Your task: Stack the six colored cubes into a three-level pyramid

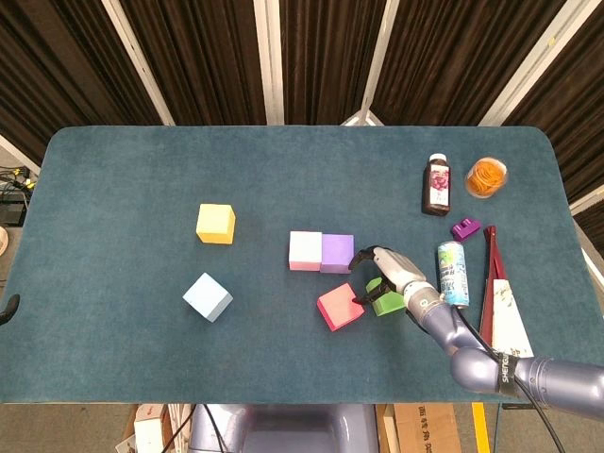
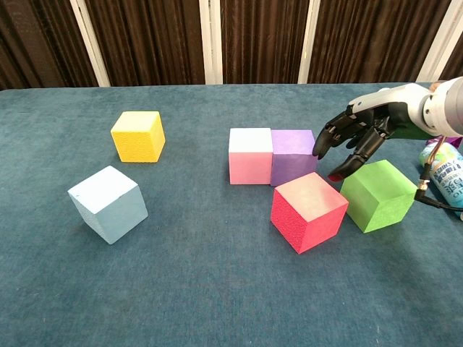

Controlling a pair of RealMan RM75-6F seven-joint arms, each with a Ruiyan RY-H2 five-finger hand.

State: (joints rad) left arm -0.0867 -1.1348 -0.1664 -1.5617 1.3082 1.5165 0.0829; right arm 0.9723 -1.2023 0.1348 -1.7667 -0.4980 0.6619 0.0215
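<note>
Six cubes lie on the teal table. A yellow cube and a light blue cube are on the left. A pink cube and a purple cube stand side by side, touching, in the middle. In front of them are a red cube and a green cube. My right hand hovers over the gap between the purple, red and green cubes. Its fingers are spread and hang down, their tips at the purple cube's right edge, and it holds nothing. My left hand is just in sight at the left edge.
On the right side stand a dark bottle, an orange-filled cup, a small purple piece and a lying can. A red-handled tool on white paper lies near the right edge.
</note>
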